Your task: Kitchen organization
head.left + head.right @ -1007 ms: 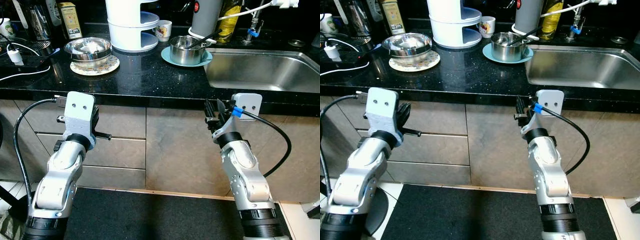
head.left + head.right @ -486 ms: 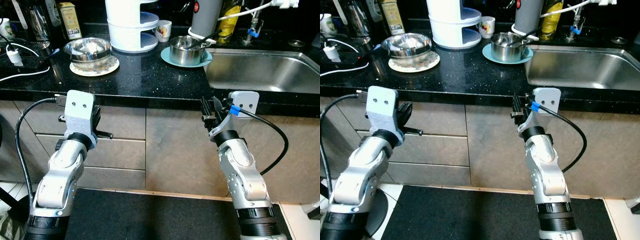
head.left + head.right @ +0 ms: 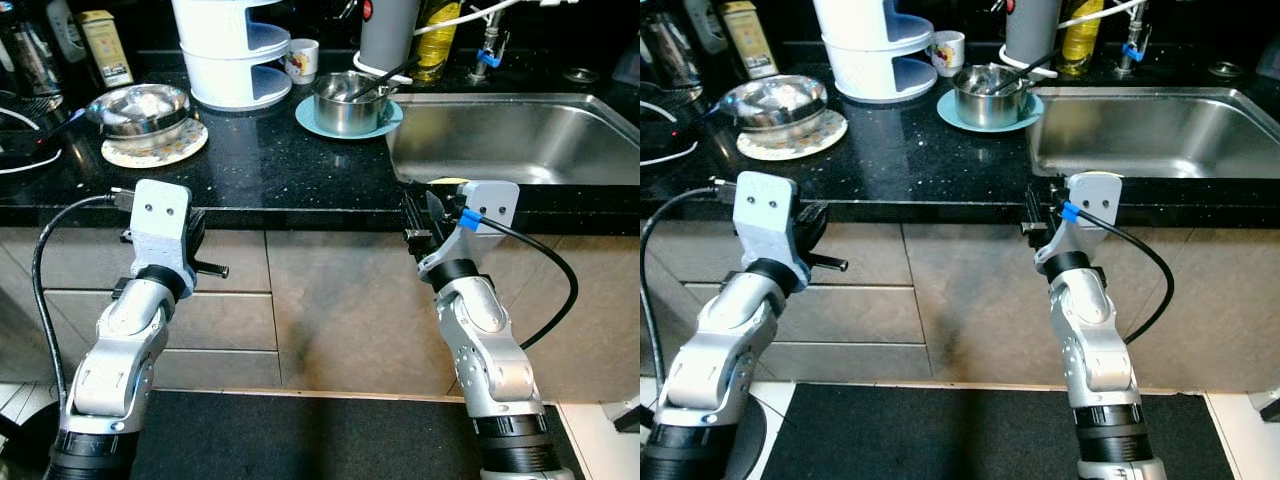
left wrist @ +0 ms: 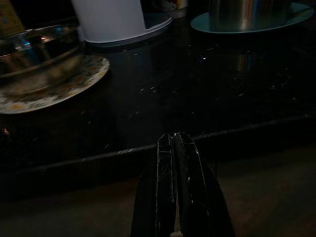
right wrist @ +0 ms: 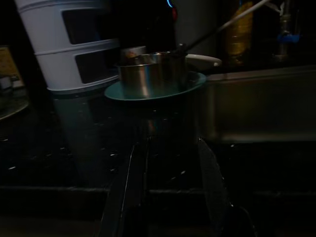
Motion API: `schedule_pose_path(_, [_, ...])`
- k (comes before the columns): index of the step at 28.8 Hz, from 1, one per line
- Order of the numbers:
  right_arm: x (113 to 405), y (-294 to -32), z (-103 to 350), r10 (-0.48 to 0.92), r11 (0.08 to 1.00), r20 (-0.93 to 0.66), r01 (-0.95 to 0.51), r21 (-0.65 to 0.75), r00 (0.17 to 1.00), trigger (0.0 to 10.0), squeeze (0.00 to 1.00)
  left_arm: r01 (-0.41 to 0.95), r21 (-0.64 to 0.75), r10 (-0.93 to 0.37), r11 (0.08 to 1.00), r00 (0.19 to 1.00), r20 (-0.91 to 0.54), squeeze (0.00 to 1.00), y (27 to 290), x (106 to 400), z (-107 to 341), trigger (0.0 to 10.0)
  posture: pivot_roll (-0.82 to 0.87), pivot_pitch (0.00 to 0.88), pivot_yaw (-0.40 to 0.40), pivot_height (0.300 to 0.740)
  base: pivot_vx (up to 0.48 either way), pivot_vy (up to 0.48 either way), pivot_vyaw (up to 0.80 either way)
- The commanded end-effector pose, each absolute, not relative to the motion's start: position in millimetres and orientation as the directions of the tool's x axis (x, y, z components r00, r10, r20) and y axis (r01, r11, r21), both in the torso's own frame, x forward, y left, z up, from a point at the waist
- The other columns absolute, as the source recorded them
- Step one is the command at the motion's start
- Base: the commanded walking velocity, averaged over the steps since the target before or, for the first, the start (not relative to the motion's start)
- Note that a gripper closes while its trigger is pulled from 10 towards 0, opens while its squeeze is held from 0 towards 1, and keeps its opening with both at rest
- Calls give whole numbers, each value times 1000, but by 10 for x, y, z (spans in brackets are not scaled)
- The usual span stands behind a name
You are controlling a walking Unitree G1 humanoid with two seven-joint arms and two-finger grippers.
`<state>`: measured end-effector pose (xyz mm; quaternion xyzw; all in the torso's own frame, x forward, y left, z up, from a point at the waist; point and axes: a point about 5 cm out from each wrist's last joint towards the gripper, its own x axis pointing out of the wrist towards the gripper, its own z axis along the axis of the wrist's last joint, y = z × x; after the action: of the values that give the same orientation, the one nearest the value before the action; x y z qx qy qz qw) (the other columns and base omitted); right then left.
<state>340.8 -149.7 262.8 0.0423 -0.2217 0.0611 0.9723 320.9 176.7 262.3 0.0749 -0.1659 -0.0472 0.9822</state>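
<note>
A steel pot (image 3: 346, 98) with a utensil in it stands on a teal plate (image 3: 385, 118) beside the sink (image 3: 500, 140). To its left, a steel bowl (image 3: 138, 107) rests on a patterned plate (image 3: 150, 152). My left gripper (image 3: 196, 232) is held just above the black counter edge in front of the drawers, and the left wrist view shows its fingers (image 4: 174, 148) pressed together on nothing. My right gripper (image 3: 420, 214) is at the counter edge near the sink's left corner. It points toward the pot (image 5: 148, 76), its fingers (image 5: 132, 170) spread apart and empty.
A white tiered container (image 3: 225, 50) and a mug (image 3: 300, 60) stand at the back of the counter (image 3: 280, 170). Behind the pot are a grey canister (image 3: 388, 30) and an oil bottle (image 3: 436, 35). Cabinet fronts and drawers (image 3: 230, 320) face me, with a dark mat (image 3: 300, 440) on the floor.
The whole picture has shifted, so the camera moved to the right along the counter. Both arms keep the same pose, with the left gripper shut and the right open.
</note>
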Motion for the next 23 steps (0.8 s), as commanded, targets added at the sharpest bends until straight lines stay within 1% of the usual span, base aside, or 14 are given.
schedule_pose_path(1, [3380,-1495,2632,101,989,443,-140,56,891,10000,0,70,171,-124,983,938,325,0,1775,3185,2646,10000,36,206,11,740,345,0,0])
schedule_pose_path(23, [3381,-1514,2650,94,989,445,-133,57,891,10000,0,75,176,-130,982,936,327,0,1781,3191,2663,10000,33,218,11,740,329,0,0])
